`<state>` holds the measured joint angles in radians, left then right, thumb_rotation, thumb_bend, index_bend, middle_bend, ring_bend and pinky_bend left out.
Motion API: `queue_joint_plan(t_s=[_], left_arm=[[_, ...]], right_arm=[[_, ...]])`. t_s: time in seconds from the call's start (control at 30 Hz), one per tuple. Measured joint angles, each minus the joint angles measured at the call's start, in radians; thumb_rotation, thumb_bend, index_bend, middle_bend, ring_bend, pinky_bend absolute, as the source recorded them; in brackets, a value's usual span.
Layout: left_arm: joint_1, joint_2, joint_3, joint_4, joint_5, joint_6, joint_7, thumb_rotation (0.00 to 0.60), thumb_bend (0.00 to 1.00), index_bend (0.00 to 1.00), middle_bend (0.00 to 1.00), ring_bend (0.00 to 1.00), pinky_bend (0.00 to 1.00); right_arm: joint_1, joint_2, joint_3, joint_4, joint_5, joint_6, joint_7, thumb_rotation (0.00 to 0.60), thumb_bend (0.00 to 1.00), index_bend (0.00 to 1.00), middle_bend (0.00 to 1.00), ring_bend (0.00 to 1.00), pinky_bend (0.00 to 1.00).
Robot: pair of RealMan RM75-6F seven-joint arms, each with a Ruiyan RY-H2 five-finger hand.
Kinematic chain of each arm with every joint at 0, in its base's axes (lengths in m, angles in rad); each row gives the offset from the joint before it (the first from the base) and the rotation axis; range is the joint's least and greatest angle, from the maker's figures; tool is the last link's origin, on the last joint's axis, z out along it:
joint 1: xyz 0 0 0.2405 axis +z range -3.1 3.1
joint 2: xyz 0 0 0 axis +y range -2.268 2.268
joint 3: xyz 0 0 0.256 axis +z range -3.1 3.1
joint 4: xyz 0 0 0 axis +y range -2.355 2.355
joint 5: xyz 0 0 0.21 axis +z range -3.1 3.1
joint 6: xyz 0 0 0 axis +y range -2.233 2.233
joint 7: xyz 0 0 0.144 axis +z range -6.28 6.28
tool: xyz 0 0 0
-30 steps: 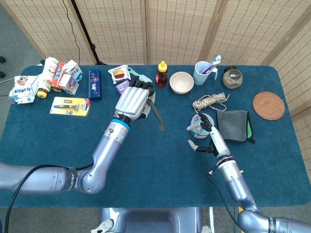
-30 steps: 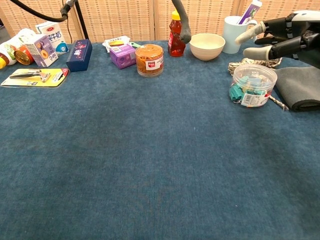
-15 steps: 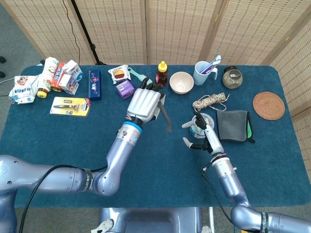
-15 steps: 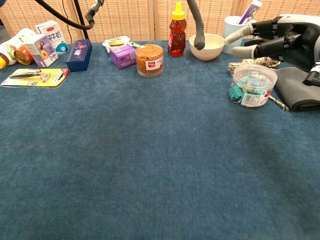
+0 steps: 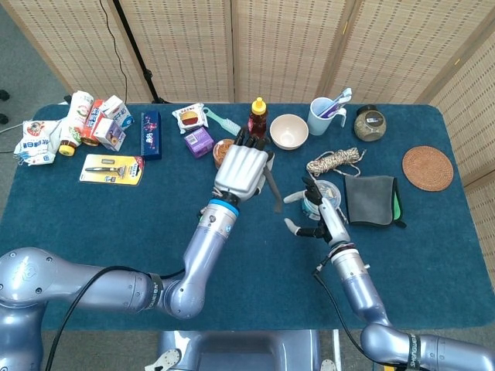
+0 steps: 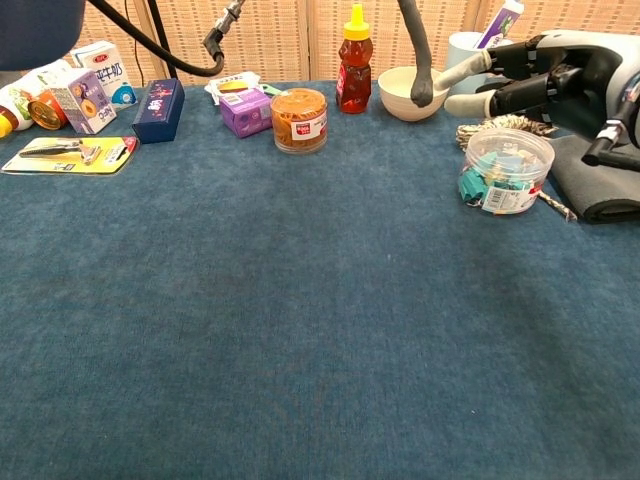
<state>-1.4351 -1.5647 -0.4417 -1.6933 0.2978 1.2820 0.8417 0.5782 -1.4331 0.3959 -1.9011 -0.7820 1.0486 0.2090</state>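
My left hand (image 5: 241,171) shows its back in the head view and grips a long dark grey utensil (image 5: 274,189). It hovers over the table just in front of the honey bottle (image 5: 257,117). In the chest view only the utensil (image 6: 418,55) hangs into the picture, its rounded tip level with the white bowl (image 6: 412,92). My right hand (image 5: 313,212) is open with fingers spread, held above and beside a clear tub of teal clips (image 6: 505,170). The same hand (image 6: 535,75) appears at the upper right of the chest view.
An orange-filled jar (image 6: 299,120) and a purple box (image 6: 245,110) stand behind my left hand. A rope coil (image 5: 332,162), a grey cloth (image 5: 370,199), a blue mug (image 5: 325,114), a dark jar (image 5: 370,124) and a woven coaster (image 5: 428,168) lie right. Cartons, a blue box (image 5: 151,134) and a razor pack (image 5: 111,168) sit far left.
My left hand has carried the utensil to the right, from over the jar to beside the white bowl. My right hand has drifted slightly left and nearer, still open by the clip tub.
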Motion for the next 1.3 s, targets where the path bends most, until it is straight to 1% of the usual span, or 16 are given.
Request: queue_joint_plan(t_s=[0.47,0.67,1.3], left_arm=[[-0.022,-0.059,-0.017,0.03,0.028,0.022,0.04,0.6,0.46,0.75,0.23,0.17,0.03],[-0.026,-0.075,-0.022,0.038,0.043,0.024,0.051,0.6,0.46,0.75,0.23,0.17,0.03],[-0.006,-0.066,-0.032,0.014,0.056,0.019,0.074,0.6,0.46,0.75,0.23,0.16,0.03]], right_arm=[[0.011,-0.011,0.009,-0.009,0.025,0.002,-0.016,0.6,0.33,0.37,0.02,0.0,0.0],[0.012,-0.013,0.009,-0.007,0.027,-0.001,-0.017,0.6,0.33,0.39,0.03,0.0,0.0],[0.014,-0.014,0.008,0.005,0.03,-0.02,-0.012,0.6,0.33,0.45,0.07,0.0,0.0]])
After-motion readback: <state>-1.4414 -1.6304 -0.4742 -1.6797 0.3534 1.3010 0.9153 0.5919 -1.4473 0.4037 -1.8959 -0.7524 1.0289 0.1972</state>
